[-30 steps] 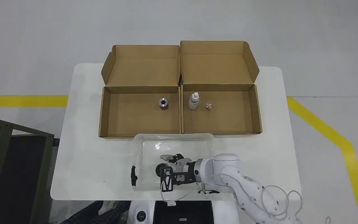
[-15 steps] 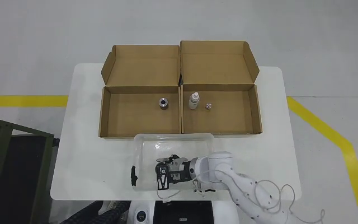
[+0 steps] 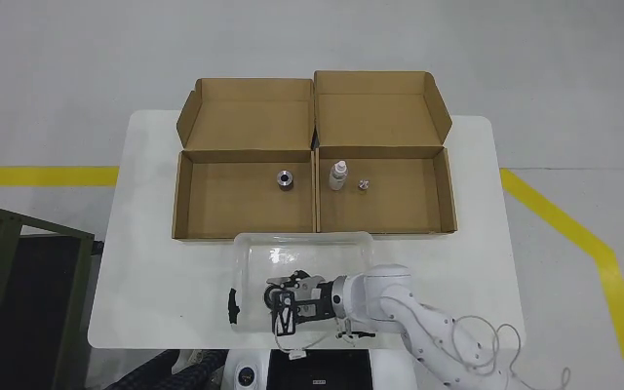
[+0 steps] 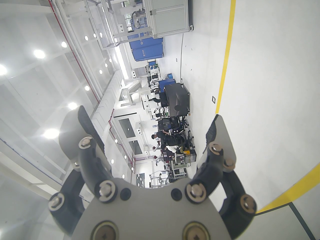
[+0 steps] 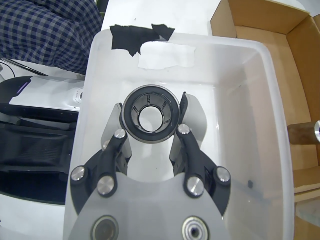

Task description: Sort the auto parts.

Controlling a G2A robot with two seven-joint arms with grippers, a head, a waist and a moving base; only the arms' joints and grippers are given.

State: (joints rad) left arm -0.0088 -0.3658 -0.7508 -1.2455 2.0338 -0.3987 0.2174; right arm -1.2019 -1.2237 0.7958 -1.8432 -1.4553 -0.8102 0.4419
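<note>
The pick-up step was in hand: the right gripper [image 5: 151,106] sat low inside the pale plastic tub [image 5: 265,51], its jaws closed narrow on a ring-shaped bearing [image 5: 135,128]. The bearing was a short dark metal sleeve with a smooth outer rim, a hollow bore and rows of small balls along its inner wall.

The next move would likely call for a straight lift clear of the tub's walls, then a carry to one of two cardboard boxes. The left box [image 3: 219,205] held a similar round metal piece [image 3: 283,178]; the right box [image 3: 409,200] held a small white bottle [image 3: 338,175] and a tiny fitting [image 3: 364,182]. The hard, slick rim might slip, so a firm squeeze seemed wise. The left gripper [image 4: 150,116] pointed off at the room, jaws wide and empty.
</note>
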